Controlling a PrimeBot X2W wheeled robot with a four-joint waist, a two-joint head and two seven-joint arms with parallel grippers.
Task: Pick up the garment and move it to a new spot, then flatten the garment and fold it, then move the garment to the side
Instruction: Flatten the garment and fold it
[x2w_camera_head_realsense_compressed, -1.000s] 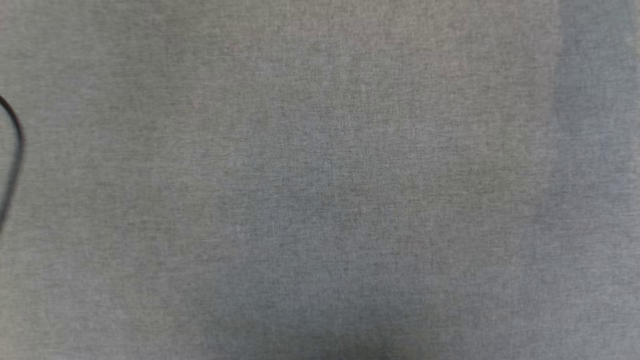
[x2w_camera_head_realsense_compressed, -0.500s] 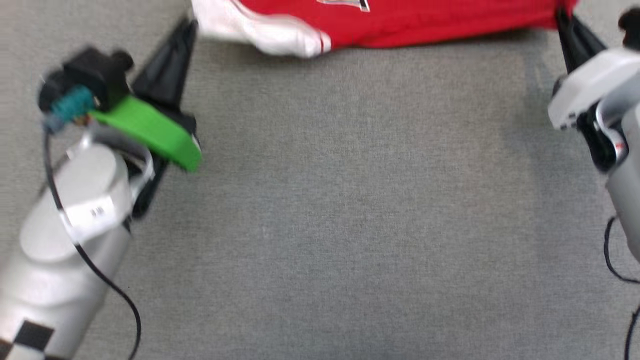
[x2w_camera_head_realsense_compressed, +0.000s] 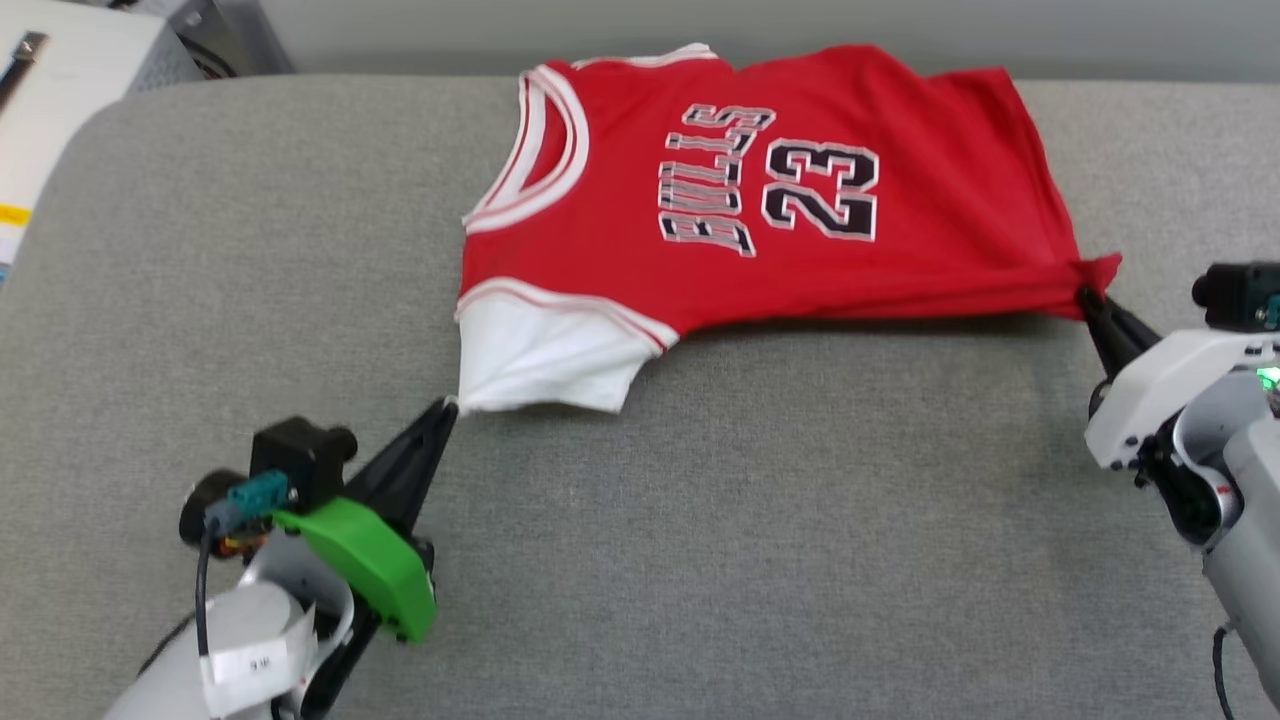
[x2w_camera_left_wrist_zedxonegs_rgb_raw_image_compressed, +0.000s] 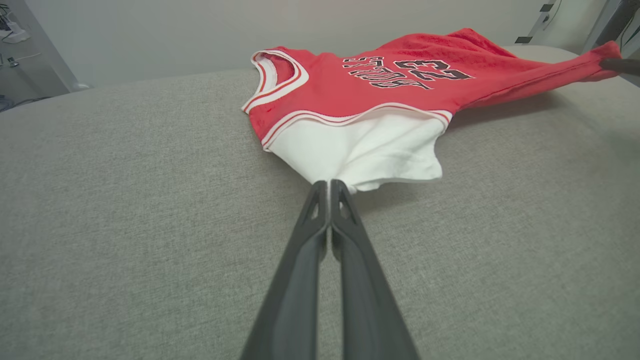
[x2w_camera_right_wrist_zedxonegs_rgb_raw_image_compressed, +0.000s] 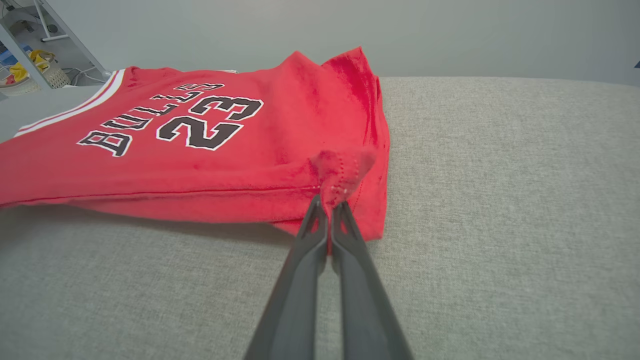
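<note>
Red garment (x2w_camera_head_realsense_compressed: 760, 200) lies on grey padded surface (x2w_camera_head_realsense_compressed: 700, 560), far half, "BULLS 23" print face up, neck toward robot's left. Left gripper (x2w_camera_head_realsense_compressed: 447, 408) is clamped on the near white sleeve (x2w_camera_left_wrist_zedxonegs_rgb_raw_image_compressed: 360, 150) hem, fingers (x2w_camera_left_wrist_zedxonegs_rgb_raw_image_compressed: 345, 240) pressed together. Right gripper (x2w_camera_head_realsense_compressed: 1085, 298) is pinched on the red hem corner (x2w_camera_right_wrist_zedxonegs_rgb_raw_image_compressed: 340, 170), fabric pulled taut between the two. Near edge sits slightly lifted, shadow beneath.

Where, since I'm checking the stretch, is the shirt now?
In the head view the shirt lies far-centre on the grey surface, stretched between the left gripper on its white sleeve and the right gripper on its red hem corner.
</note>
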